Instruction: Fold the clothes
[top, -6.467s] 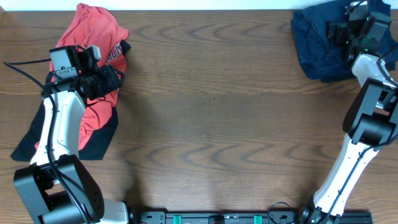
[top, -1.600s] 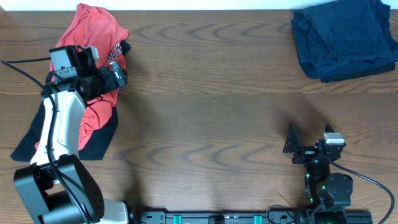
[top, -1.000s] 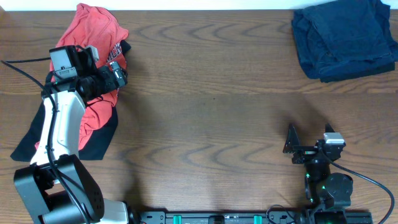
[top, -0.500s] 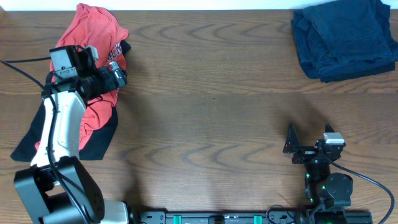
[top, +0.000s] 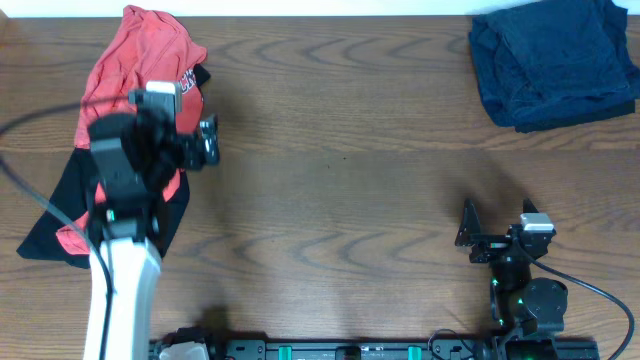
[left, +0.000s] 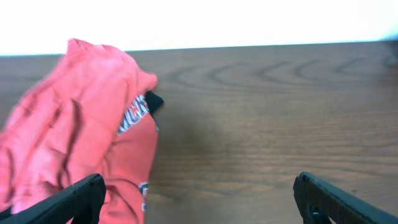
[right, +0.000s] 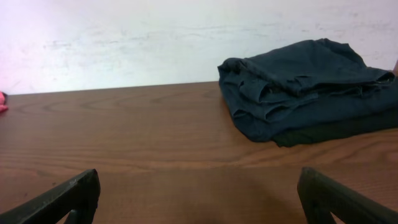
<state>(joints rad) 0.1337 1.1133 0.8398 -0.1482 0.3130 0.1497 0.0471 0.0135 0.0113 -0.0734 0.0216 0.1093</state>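
Observation:
A crumpled red lettered T-shirt (top: 140, 55) lies at the table's far left on top of a black garment (top: 40, 235). My left gripper (top: 207, 142) hovers open at the shirt's right edge, holding nothing. In the left wrist view the red T-shirt (left: 74, 124) fills the left side, and the left gripper (left: 199, 205) has mostly bare wood between its fingers. Folded navy clothes (top: 550, 60) sit in a stack at the far right corner. Near the front right, my right gripper (top: 468, 238) stands open and empty. The right wrist view faces the navy stack (right: 305, 87) past the open right gripper (right: 202, 202).
The brown wooden table (top: 340, 180) spans the whole view. A black cable (top: 20, 190) loops out to the left of my left arm. The right arm's base (top: 530, 300) sits at the front edge.
My left arm has swung up, and its gripper has opened wider by the red T-shirt. The right arm has stayed folded since leaving the navy stack.

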